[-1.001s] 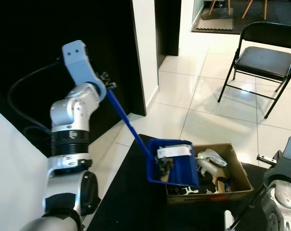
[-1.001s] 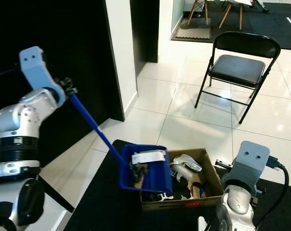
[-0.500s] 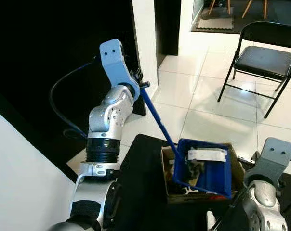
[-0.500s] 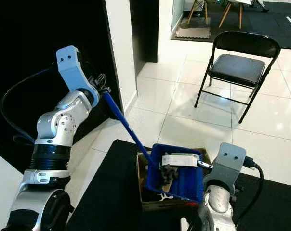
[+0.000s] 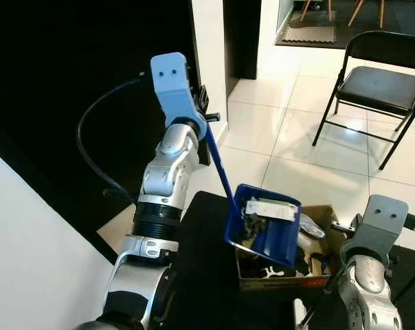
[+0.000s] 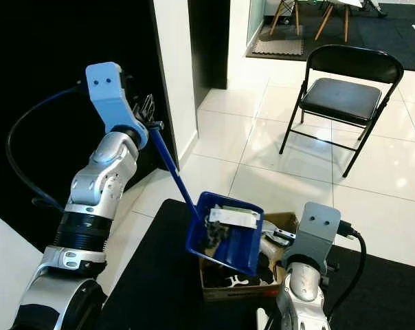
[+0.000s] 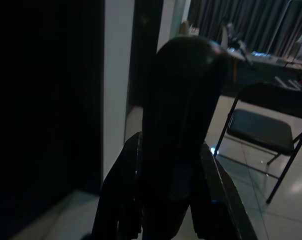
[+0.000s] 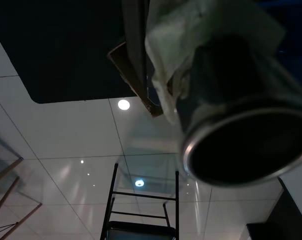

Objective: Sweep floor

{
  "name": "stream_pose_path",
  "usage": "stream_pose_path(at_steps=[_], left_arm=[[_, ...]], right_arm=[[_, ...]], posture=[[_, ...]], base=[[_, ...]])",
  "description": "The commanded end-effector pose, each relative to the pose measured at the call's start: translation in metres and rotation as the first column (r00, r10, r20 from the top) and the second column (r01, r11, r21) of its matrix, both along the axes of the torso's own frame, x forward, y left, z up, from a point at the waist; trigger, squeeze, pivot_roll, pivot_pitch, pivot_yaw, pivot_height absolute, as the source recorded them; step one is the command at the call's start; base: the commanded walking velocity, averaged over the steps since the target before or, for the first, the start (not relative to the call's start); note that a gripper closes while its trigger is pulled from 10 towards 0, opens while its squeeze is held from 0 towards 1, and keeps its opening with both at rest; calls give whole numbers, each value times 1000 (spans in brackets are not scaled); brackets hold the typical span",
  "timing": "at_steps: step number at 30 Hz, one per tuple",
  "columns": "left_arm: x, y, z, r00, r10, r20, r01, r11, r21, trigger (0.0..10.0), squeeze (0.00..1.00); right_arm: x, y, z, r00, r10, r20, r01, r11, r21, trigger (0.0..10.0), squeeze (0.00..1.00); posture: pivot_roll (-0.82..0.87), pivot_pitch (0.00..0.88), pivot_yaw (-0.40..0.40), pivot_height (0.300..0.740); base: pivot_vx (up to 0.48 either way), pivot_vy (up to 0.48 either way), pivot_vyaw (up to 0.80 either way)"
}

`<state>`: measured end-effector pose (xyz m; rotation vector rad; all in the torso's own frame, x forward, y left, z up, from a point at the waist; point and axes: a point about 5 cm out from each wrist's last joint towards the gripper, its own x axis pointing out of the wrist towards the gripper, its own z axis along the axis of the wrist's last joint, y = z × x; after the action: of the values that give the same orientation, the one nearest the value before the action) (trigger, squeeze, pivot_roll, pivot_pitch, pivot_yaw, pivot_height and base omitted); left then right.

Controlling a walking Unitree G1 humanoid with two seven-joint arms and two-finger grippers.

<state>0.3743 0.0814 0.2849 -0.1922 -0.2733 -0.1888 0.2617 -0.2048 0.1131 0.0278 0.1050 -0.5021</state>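
Note:
My left gripper (image 5: pixel 205 114) is raised and shut on the top of a blue dustpan's long handle (image 5: pixel 220 168). In the left wrist view the dark handle (image 7: pixel 183 125) sits between the two fingers (image 7: pixel 123 200). The blue dustpan (image 5: pixel 266 237) hangs tilted over the left part of an open cardboard box (image 5: pixel 283 278), with white paper (image 5: pixel 271 210) and dark debris in it. My right arm (image 5: pixel 372 230) is low at the right of the box. In the right wrist view a dark tube with a silver rim (image 8: pixel 241 130), the broom handle, fills the grip of the right gripper.
The box stands on a black mat (image 5: pixel 194 289) over white floor tiles. A black folding chair (image 5: pixel 376 86) stands at the far right. A white pillar (image 5: pixel 207 62) and a black wall (image 5: pixel 70 69) rise at the left. The box holds white and dark rubbish (image 5: pixel 310 230).
My left arm has swung the dustpan from beside the box to over it. In the last half second the pan drew back to the box's left part and tipped steeper.

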Motion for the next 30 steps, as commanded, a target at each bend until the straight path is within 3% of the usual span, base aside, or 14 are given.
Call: stream_pose_path(at_steps=[1, 4, 10, 18, 30], left_arm=[[-5, -9, 6, 998, -32, 63, 34, 999, -24, 10000, 0], [-6, -16, 9, 996, -45, 74, 50, 996, -68, 10000, 0], [-11, -28, 11, 991, -68, 113, 75, 996, -51, 10000, 0], [-20, -43, 10, 979, -91, 182, 91, 996, 10, 10000, 0], [-25, -50, 10, 963, -91, 255, 63, 991, 118, 10000, 0]], right_arm=[[0, 3, 0, 1000, 1, 12, -1, 1000, -4, 10000, 0], [0, 3, 0, 1000, 0, 14, 0, 1000, -5, 10000, 0], [0, 2, -1, 1000, -3, 13, 3, 1000, -7, 10000, 0], [-1, 3, -2, 1000, -3, 14, 3, 1000, -6, 10000, 0], [-3, 6, -4, 1000, 1, 6, -1, 1000, -1, 10000, 0]], posture=[[-68, 96, 102, 740], [-75, 94, 106, 740], [-78, 93, 108, 740], [-80, 92, 110, 740], [-77, 100, 116, 740]], base=[[0, 0, 0], [0, 0, 0], [0, 0, 0], [0, 0, 0], [0, 0, 0]])
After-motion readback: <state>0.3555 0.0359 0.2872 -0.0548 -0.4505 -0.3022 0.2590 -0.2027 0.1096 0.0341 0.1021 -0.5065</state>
